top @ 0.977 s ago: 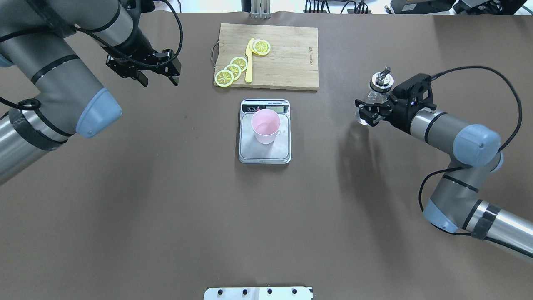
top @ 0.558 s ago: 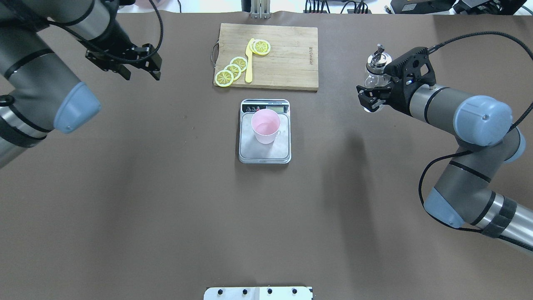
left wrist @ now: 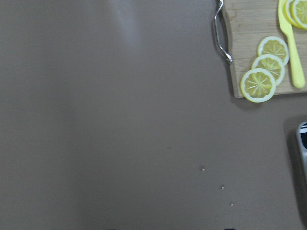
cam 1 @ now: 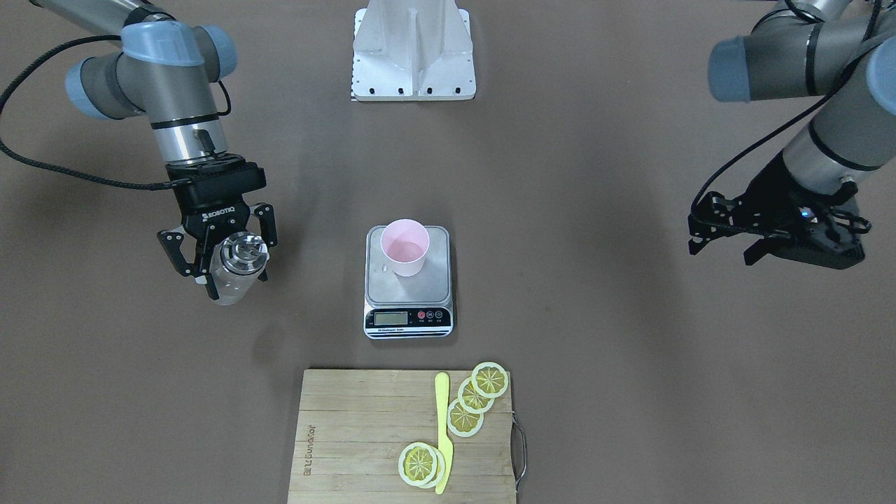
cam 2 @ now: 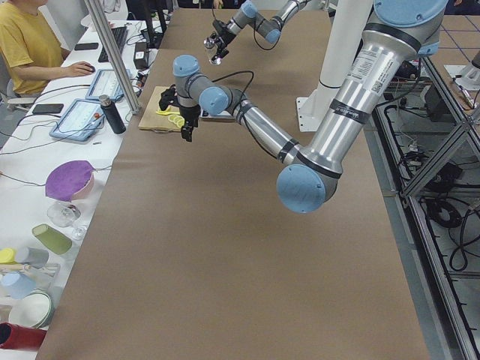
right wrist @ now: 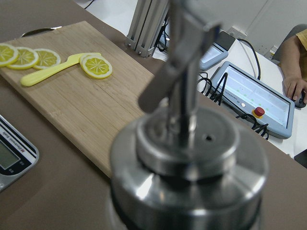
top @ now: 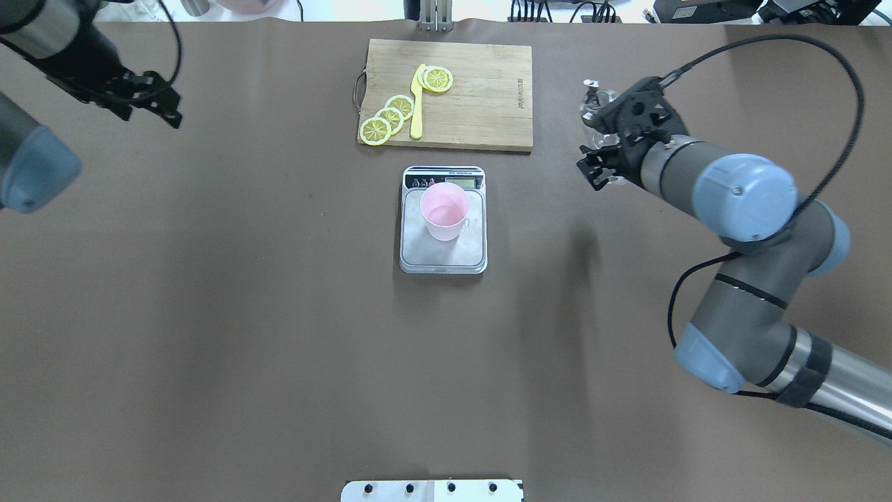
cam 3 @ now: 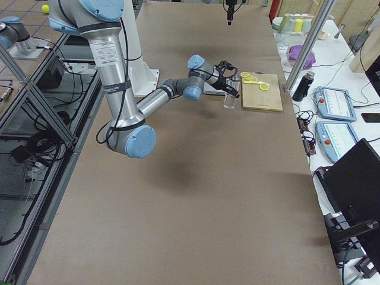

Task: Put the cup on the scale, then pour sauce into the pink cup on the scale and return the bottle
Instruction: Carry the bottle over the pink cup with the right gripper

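The pale pink cup [top: 444, 211] stands upright on the scale [top: 432, 252], also in the front view: cup [cam 1: 404, 246], scale [cam 1: 439, 281]. My right gripper [top: 601, 150] [cam 1: 225, 274] is shut on the clear glass bottle [cam 1: 228, 285], tilted, to the right of the scale, near the cutting board's right end. Its metal pourer cap [right wrist: 187, 163] fills the right wrist view. The clear sauce is seen faintly through the glass. The bottle is held clear of the table. My left gripper [top: 150, 118] [cam 1: 721, 252] is open and empty at the far left.
A bamboo cutting board [top: 481, 97] with lemon slices [top: 387, 117] and a yellow knife [top: 417, 104] lies beyond the scale. A few droplets [left wrist: 202, 168] lie on the brown table left of the scale. Tablets and an operator sit past the far edge.
My right gripper carried the bottle away from me toward the board's right end. My left gripper drew back to the far left, still open.
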`<control>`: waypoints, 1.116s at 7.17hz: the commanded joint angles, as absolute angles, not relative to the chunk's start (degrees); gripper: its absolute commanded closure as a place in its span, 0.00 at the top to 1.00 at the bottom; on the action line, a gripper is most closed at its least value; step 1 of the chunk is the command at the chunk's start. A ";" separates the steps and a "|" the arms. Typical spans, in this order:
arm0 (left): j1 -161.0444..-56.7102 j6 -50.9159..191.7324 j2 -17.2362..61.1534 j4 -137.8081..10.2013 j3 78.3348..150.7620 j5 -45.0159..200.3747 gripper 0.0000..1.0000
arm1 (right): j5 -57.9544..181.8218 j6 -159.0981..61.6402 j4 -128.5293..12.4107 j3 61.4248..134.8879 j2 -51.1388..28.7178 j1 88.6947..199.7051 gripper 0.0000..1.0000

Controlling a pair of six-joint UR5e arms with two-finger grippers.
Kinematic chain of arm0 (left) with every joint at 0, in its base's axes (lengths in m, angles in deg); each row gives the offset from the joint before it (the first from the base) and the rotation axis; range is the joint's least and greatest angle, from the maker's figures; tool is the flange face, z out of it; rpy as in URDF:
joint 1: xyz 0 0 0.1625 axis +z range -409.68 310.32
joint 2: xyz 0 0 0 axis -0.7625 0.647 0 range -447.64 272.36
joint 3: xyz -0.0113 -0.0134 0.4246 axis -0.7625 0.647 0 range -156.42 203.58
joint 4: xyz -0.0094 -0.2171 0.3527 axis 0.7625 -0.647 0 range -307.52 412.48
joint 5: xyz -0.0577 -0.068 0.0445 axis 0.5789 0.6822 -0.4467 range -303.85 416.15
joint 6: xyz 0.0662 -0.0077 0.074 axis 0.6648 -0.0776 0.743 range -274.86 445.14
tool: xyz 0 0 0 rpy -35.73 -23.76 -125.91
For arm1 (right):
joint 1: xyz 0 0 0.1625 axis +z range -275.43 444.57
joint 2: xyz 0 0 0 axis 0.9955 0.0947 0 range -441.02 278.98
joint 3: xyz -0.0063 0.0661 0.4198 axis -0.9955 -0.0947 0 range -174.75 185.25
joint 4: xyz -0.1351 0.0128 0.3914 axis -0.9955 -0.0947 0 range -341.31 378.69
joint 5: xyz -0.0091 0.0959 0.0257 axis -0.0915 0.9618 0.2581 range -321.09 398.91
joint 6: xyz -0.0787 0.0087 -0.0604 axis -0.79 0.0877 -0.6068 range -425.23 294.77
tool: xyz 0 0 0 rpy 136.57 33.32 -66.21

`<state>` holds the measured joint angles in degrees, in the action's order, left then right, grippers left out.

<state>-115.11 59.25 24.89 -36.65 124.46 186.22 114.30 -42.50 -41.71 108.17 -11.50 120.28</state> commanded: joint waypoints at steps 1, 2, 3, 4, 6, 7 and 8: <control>-119.45 69.02 19.70 -36.65 124.39 188.77 0.83 | 108.80 -43.17 -49.41 108.34 -15.88 116.14 0.25; -120.42 71.93 17.76 -36.91 124.39 188.86 0.83 | 106.52 -45.52 -52.04 108.43 -16.59 114.90 0.25; -120.69 75.00 15.66 -37.26 124.39 188.95 0.84 | 104.41 -48.67 -57.98 110.87 -17.29 113.76 0.25; -121.31 76.42 14.68 -37.52 124.39 188.95 0.84 | 102.22 -52.27 -64.22 114.46 -17.30 112.53 0.25; -122.27 79.67 12.74 -37.61 124.39 189.04 0.84 | 97.20 -54.06 -74.18 116.17 -19.83 109.54 0.25; -122.37 80.47 11.69 -37.79 124.39 189.04 0.84 | 96.31 -55.20 -75.60 115.56 -20.19 109.18 0.25; -122.54 82.05 10.64 -38.57 124.30 189.04 0.84 | 95.35 -55.82 -76.92 115.29 -20.55 108.74 0.23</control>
<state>-122.31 80.39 11.86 -37.93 124.36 189.03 96.71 -54.85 -74.79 115.59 -19.93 109.41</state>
